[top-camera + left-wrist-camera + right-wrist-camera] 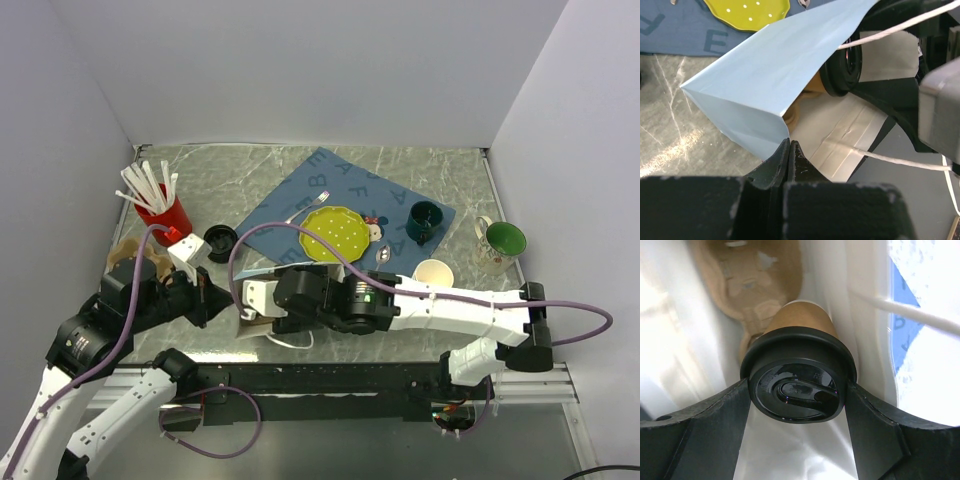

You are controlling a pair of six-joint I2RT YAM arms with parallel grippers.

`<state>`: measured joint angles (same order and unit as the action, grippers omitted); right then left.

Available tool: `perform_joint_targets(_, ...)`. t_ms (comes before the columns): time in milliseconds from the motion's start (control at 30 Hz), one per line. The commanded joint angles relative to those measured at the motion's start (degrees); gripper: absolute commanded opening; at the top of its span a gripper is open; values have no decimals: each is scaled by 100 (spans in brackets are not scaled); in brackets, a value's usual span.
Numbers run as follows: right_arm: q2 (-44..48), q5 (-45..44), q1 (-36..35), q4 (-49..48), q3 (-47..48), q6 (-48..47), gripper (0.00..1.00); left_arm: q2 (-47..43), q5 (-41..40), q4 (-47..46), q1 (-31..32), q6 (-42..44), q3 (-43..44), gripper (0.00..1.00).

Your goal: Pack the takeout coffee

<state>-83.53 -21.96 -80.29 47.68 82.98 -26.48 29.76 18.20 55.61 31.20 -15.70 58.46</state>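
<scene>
Packing step, cup entering the bag. The right claw (797,396) grips the takeout coffee (797,385) by its black lid, one finger on either side. The cup lies nearly on its side within the mouth of the paper bag (765,75), its tan body pointing inward toward the moulded cup carrier (745,285) deeper in the bag. The left claw (790,155) is closed tight at the bag's lower rim and appears to pinch that edge, though the contact itself is hidden. The bag lies on the desk (230,165) between the two arms. To finish well, the left claw should hold the mouth open. The right should right the cup and seat its base in a carrier pocket before letting go, lest it tip.
</scene>
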Motion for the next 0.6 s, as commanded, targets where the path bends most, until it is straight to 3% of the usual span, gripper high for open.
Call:
perform_joint_targets(0,319,262,-22,-400,103,-164,27,-14,131,-367,0,173,34,1)
perform_joint_targets(367,214,1132,5,-680,175,-367,27,74,131,-437,0,173,25,1)
perform_joint_targets(567,109,459,40,-927,-299,-516,25,232,351,-429,0,59,104,1)
